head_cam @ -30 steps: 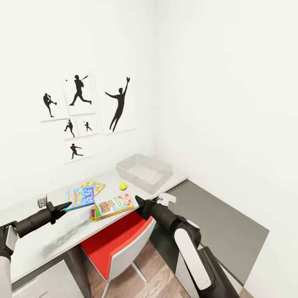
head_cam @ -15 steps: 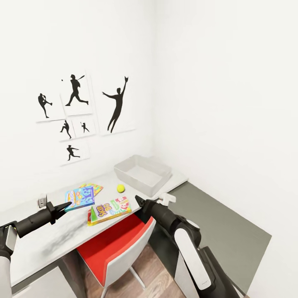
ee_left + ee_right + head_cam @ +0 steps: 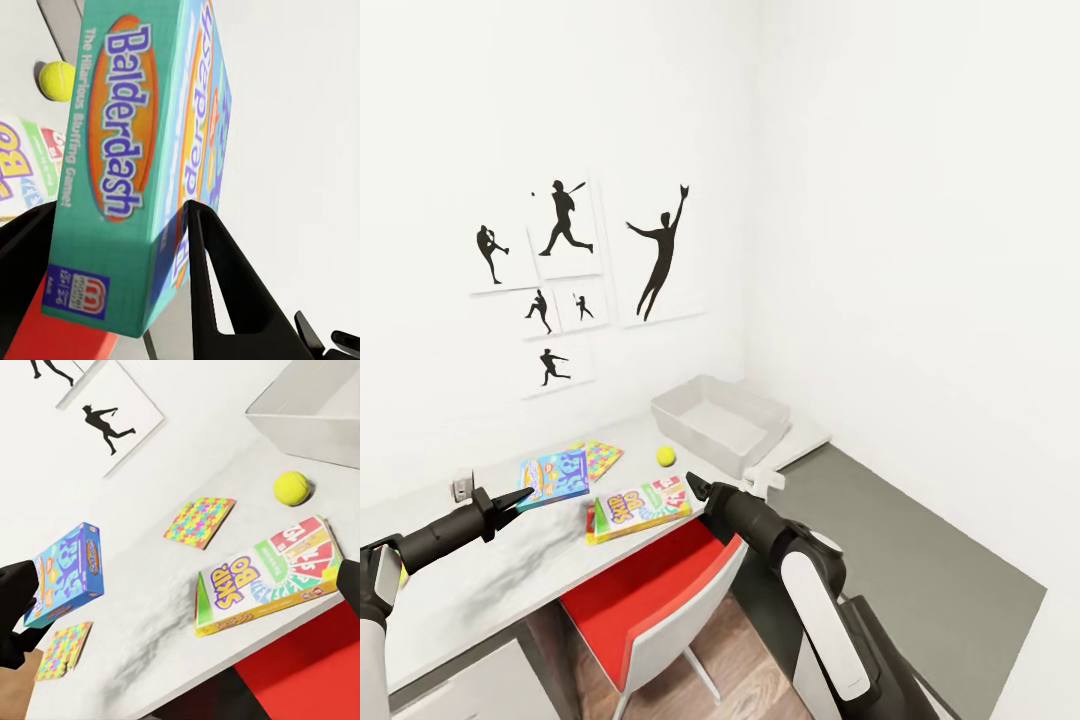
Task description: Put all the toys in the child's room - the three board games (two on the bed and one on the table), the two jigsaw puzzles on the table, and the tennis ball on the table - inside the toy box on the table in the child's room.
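My left gripper (image 3: pixel 510 502) is shut on the small blue board game (image 3: pixel 554 476), a "Balderdash" box (image 3: pixel 124 150), held just above the table (image 3: pixel 480 590). The Skip-Bo board game (image 3: pixel 640 507) lies flat near the table's front edge, just left of my right gripper (image 3: pixel 695 488), which is open and holds nothing. The tennis ball (image 3: pixel 666 456) rests between the Skip-Bo box and the toy box (image 3: pixel 720 420), which looks empty. One jigsaw puzzle (image 3: pixel 601 458) lies behind the blue box. Another jigsaw puzzle (image 3: pixel 64 649) lies nearer the left arm.
A red-seated chair (image 3: pixel 645 590) is tucked under the table's front edge between the two arms. A lower dark grey unit (image 3: pixel 920 560) runs along the right wall. Sports-silhouette pictures (image 3: pixel 565 270) hang on the wall above the table. A small grey object (image 3: pixel 461 488) by the left gripper is part of the left arm.
The whole view has swung slightly, so the table's things sit a little further right in the picture. Both arms keep their pose, and the left still grips the blue box.
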### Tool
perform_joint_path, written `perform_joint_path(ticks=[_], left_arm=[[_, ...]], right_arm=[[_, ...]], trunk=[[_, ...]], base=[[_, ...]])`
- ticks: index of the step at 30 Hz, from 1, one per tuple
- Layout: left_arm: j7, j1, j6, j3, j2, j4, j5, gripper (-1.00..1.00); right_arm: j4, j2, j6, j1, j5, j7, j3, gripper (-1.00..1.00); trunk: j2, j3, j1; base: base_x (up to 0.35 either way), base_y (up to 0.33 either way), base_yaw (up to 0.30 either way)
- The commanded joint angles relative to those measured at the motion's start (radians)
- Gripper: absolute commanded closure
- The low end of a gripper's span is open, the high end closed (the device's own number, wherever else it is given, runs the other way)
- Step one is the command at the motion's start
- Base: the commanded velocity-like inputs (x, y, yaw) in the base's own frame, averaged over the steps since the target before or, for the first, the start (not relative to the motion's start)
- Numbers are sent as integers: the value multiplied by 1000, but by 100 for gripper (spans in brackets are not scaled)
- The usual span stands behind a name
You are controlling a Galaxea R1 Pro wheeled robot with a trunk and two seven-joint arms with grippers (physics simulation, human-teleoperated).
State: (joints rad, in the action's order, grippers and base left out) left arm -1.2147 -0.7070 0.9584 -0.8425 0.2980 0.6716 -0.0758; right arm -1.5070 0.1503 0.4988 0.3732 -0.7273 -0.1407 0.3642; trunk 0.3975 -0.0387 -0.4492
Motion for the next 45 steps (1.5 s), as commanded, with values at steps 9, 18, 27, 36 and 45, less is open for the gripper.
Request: perform_joint_path(ticks=[9,18,27,36,45], left_arm=[[-6,-2,8,-4,0,0,-7,100],[-6,-2,8,-4,0,0,-8,100],[-6,-2,8,-4,0,0,-8,100],[-6,-2,8,-4,0,0,-7,100],[-6,-2,8,-4,0,0,-7,100]], right_arm=[[-2,0,1,1,-11,-10,4,-100],[-3,0,1,1,-11,-10,7,-100],[-2,0,2,1,-11,-10,8,-100],[-3,0,1,0,-11,-2,7,-100],[-2,0,3,1,-10,19,5,-100]], trunk=[[2,-2,-1],[2,-2,-1],[2,-2,-1],[2,-2,-1],[2,-2,-1]], base=[[94,1,1],[176,0,84],[193,-80,272],[122,-58,86],[103,11,2]])
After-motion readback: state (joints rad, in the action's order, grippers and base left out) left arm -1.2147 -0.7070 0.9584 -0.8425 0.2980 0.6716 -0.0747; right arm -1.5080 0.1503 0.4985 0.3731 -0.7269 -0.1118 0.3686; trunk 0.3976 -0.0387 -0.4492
